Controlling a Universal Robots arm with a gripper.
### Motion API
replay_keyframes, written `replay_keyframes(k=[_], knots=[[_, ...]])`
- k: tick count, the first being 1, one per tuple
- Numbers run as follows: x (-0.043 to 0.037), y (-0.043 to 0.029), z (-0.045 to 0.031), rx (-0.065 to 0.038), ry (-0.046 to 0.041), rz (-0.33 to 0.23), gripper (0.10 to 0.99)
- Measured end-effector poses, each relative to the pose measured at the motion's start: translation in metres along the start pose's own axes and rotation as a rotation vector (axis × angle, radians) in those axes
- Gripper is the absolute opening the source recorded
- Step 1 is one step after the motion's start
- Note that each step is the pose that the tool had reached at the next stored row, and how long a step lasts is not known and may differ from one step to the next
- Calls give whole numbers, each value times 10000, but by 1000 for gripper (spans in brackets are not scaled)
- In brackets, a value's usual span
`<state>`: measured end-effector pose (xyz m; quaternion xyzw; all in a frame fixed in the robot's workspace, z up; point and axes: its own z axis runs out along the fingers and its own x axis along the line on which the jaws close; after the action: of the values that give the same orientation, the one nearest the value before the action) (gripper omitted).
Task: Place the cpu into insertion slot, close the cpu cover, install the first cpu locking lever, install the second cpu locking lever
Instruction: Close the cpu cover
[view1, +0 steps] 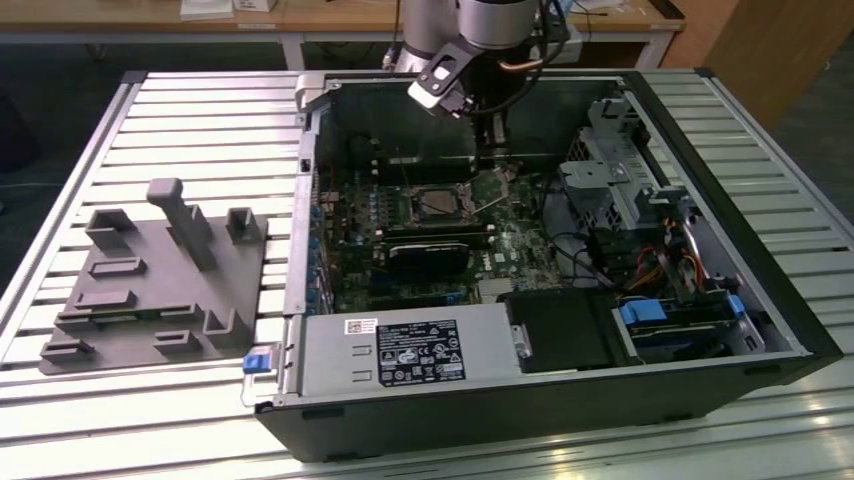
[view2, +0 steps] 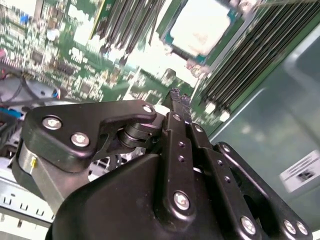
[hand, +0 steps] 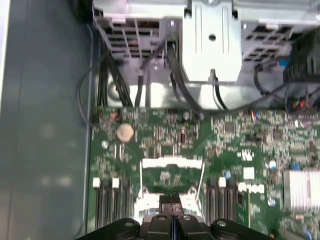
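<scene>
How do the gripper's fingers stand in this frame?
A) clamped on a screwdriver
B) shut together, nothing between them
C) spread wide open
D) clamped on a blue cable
B: in both wrist views the gripper has its fingertips pressed together with nothing between, above the motherboard.

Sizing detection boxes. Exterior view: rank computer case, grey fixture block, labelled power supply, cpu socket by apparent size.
1. computer case
2. grey fixture block
3. labelled power supply
4. cpu socket, by far smallest
</scene>
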<state>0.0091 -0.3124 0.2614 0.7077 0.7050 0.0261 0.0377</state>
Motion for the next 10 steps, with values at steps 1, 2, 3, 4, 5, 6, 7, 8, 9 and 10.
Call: replay_keyframes(k=[1, 2, 3, 4, 5, 6, 7, 8, 9, 10], knots=[[3, 34, 3, 0, -1, 0, 106], [5, 68, 6, 1, -1, -1, 106], [8, 101, 9, 0, -2, 0, 106], [10, 134, 12, 1, -2, 0, 106], [13, 171, 15, 1, -4, -2, 106], [15, 203, 18, 1, -6, -1, 106], [18, 237, 21, 2, -8, -1, 106], [21, 270, 23, 3, -10, -2, 106], [23, 304, 27, 3, -10, -1, 106], [25, 338, 30, 2, -8, -1, 106]])
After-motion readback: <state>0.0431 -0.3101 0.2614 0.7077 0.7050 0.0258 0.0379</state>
